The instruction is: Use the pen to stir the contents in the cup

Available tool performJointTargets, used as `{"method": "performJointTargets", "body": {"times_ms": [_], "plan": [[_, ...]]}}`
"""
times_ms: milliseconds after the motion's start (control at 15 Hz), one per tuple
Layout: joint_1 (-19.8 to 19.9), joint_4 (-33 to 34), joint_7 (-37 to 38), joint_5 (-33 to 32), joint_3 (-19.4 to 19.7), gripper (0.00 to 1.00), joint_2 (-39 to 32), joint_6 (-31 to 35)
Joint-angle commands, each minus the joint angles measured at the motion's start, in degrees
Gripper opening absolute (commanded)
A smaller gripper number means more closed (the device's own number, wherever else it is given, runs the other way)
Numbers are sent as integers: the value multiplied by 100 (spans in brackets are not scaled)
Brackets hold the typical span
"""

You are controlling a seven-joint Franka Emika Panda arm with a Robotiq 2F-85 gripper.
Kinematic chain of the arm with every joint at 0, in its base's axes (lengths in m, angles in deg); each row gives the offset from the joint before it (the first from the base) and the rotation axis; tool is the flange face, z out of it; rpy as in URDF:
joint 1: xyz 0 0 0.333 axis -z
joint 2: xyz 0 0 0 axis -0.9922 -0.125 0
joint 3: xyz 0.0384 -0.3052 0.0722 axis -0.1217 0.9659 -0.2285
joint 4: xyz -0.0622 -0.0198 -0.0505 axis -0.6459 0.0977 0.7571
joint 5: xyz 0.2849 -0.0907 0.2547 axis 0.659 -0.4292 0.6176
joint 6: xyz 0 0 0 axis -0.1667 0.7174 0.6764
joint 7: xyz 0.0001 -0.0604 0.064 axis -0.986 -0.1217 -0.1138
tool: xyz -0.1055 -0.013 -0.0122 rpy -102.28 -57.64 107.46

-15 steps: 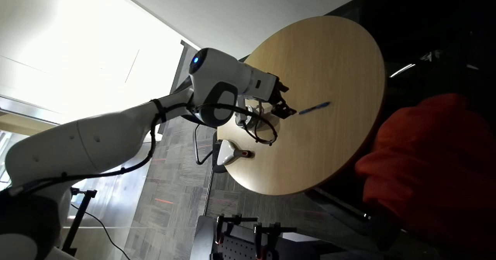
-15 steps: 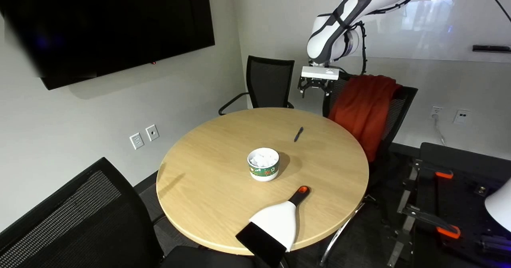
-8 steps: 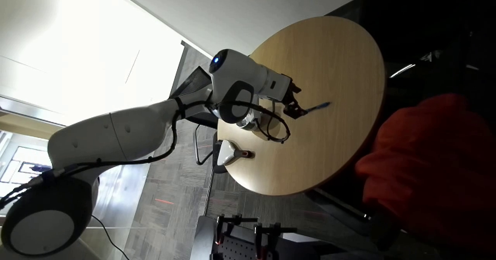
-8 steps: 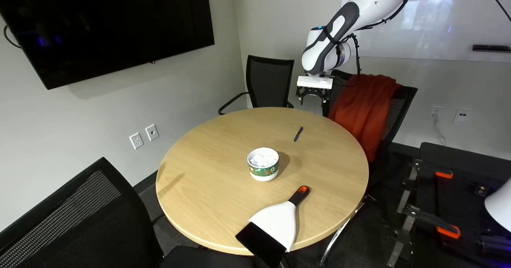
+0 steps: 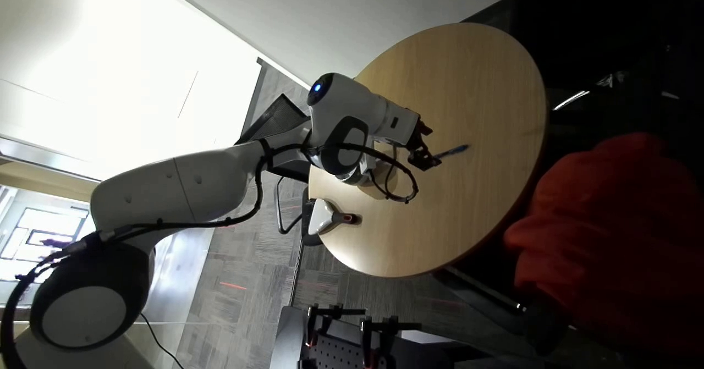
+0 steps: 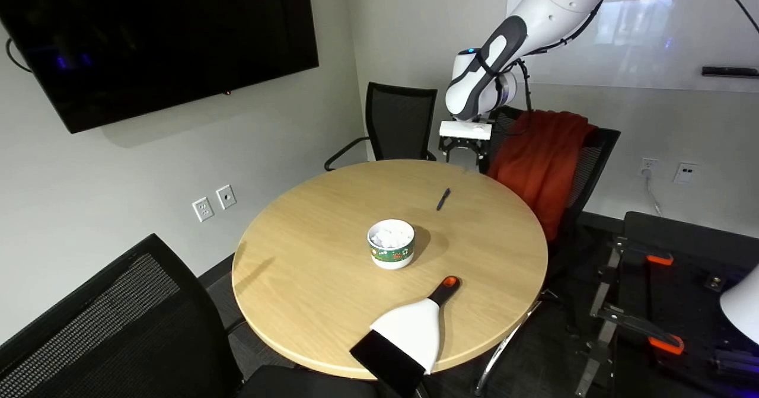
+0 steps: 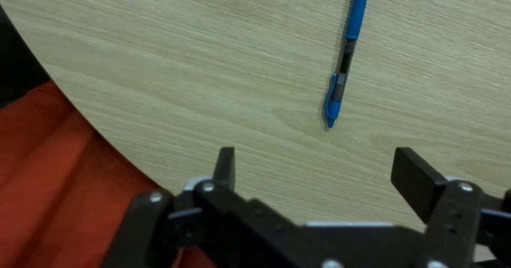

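The pen, blue and dark, lies flat on the round wooden table. The wrist view shows the pen ahead of the fingertips, with its clip end nearest them. The cup is white with a green patterned band and holds white pieces. In an exterior view the cup is mostly hidden behind the arm. My gripper is open and empty, its fingers wide apart. In both exterior views the gripper is above the far part of the table, with the gripper touching nothing.
A white scraper-like tool with a dark handle lies near the table's edge, nearer the camera than the cup. A red cloth hangs over a chair close to the gripper. Another black chair stands behind the table. A clamp bench stands at the right.
My gripper has come down towards the table and, in an exterior view, moved right towards the pen. It stays open. The pen, cup and scraper-like tool have not moved.
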Motion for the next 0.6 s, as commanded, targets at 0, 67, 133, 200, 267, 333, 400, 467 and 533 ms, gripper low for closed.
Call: {"method": "performJointTargets", "body": {"times_ms": [0,67,133,200,267,333,400,467,533], "plan": [[-233,644,357,45,251,100,-652,-86],[-241,782,419,61,254,100,-825,-65],[-280,883,506,57,293,100,-962,-33],[-300,1019,592,60,308,100,-1125,-24],[-312,1129,655,63,316,100,-1251,-40],[-323,1243,730,62,328,100,-1373,-44],[-320,1367,773,59,328,100,-1497,-55],[-301,1496,782,59,313,100,-1605,-80],[-257,1633,732,66,274,100,-1715,-96]]}}
